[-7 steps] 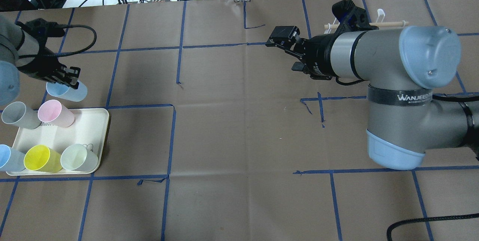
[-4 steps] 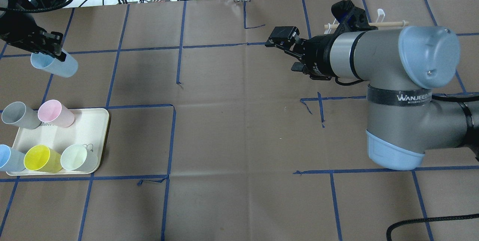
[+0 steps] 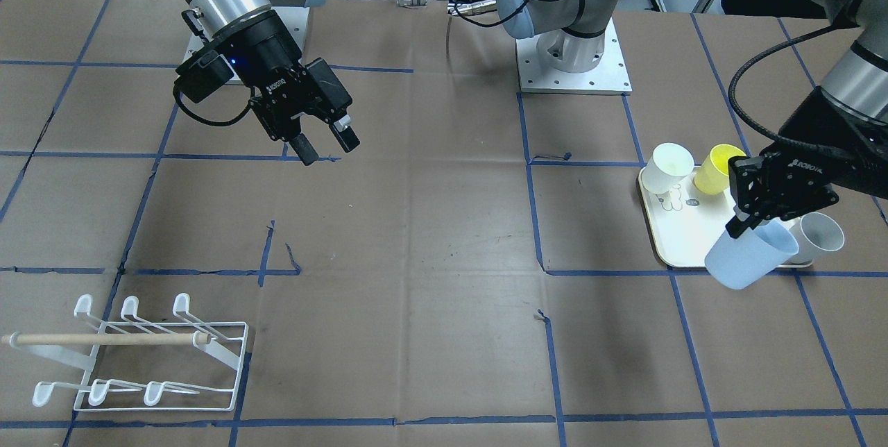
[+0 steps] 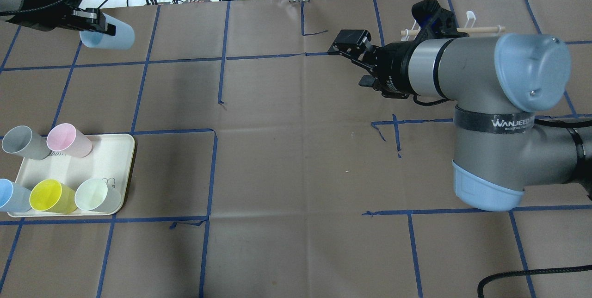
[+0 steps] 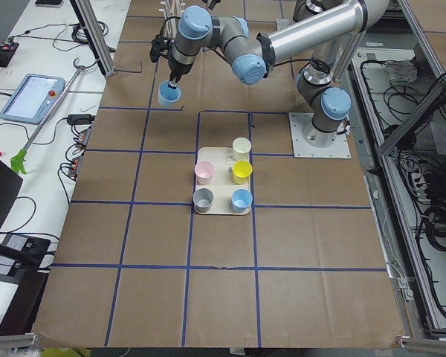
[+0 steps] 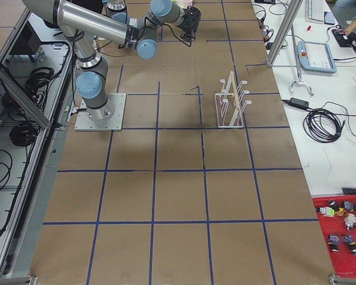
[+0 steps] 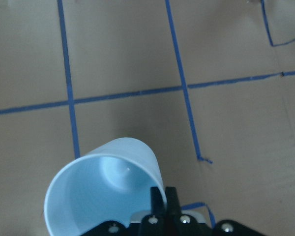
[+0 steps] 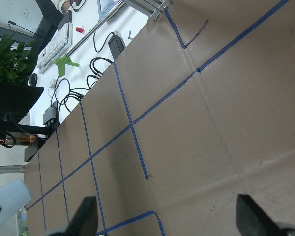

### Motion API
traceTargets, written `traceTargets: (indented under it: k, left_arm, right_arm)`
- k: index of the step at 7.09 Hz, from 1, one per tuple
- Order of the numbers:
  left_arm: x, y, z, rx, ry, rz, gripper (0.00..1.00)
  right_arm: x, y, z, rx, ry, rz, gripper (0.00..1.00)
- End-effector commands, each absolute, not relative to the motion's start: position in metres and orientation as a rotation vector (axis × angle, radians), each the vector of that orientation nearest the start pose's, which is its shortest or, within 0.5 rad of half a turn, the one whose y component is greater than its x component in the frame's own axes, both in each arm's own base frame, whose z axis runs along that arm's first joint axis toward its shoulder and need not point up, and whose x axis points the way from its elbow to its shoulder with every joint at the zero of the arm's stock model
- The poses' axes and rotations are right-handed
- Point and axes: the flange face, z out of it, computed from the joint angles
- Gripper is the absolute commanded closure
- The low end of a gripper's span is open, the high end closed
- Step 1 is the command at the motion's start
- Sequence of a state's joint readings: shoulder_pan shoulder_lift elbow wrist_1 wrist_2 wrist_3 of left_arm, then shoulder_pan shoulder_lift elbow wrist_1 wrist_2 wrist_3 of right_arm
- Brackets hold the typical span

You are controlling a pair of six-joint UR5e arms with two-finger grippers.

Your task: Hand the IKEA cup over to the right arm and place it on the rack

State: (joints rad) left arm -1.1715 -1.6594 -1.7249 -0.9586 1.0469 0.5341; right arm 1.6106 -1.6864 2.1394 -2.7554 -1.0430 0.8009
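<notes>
Cup point(image 4: 111, 35): pale blue, held off the table and tilted, mouth toward the left gripper. It is well apart from the tray, out past the tray's side that faces away from the robot.
Left gripper point(image 4: 98, 24): fingers clamped on the cup's rim.
Right gripper point(image 3: 329, 148): fingers spread wide with nothing between them. It hangs above the table, far from the tray, toward the other end.
Rack point(image 3: 142, 355): white wire with a wooden dowel point(image 3: 104, 339) across it. It stands at the table end opposite the tray, on the side away from the robot.
Tray point(image 4: 108, 159): cream. It carries an upright grey cup point(image 4: 21, 142), pink cup point(image 4: 67, 139), second blue cup point(image 4: 11, 196), yellow cup point(image 4: 51, 196) and whitish cup point(image 4: 95, 195).
Table point(image 4: 296, 150): brown paper with a grid of blue tape.
</notes>
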Motion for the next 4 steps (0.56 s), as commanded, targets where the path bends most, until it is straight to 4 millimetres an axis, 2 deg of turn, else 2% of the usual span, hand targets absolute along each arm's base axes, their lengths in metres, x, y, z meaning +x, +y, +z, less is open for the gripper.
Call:
traceTargets:
  k: [1,3,4]
  left_arm:
    - [0.010,-0.565,0.442,0.646,3.226,-1.482,1.00]
    - [-0.034,-0.545,0.414,0.905,3.119,-1.748,1.00]
    - [-0.057,-0.543,0.389,1.078,3.052,-1.887,1.00]
  right_arm:
    - [0.204,-0.415,0.404,0.680,2.141,-0.593,0.00]
    - [0.208,-0.397,0.393,0.783,2.003,-0.525,0.00]
    - [0.207,-0.388,0.387,0.834,1.942,-0.517,0.00]
